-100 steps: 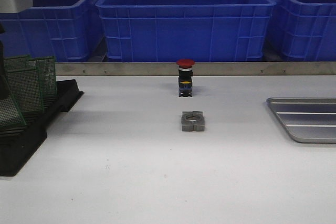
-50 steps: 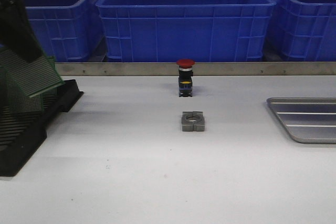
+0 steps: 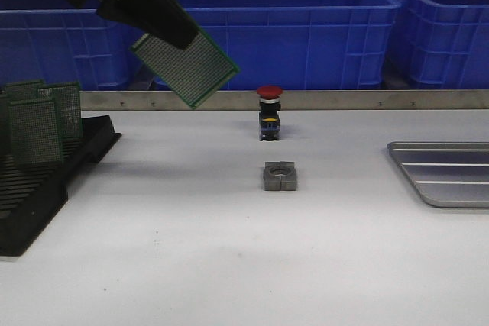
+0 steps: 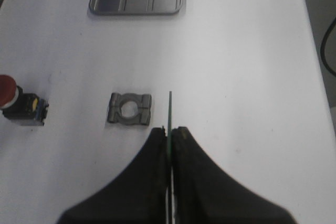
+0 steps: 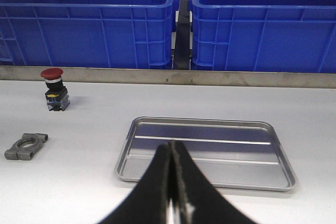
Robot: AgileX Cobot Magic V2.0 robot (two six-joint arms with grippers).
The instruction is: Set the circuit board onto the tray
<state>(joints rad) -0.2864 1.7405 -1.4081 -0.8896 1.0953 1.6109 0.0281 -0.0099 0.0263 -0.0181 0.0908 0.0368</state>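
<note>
The left gripper (image 4: 169, 129) clamps a green circuit board (image 3: 184, 66) edge-on between its fingers, tilted in the air above the table (image 3: 229, 250). The right gripper (image 5: 171, 148), jaws pressed together and empty, hangs before the tray (image 5: 210, 150).

Green perforated rectangular circuit board (image 3: 183, 66), tilted with 1 corner lowest, held in the air above the table's left half. Shallow silver-grey ridged metal tray (image 3: 447, 174), empty, flat on the table at far right, well apart.
</note>
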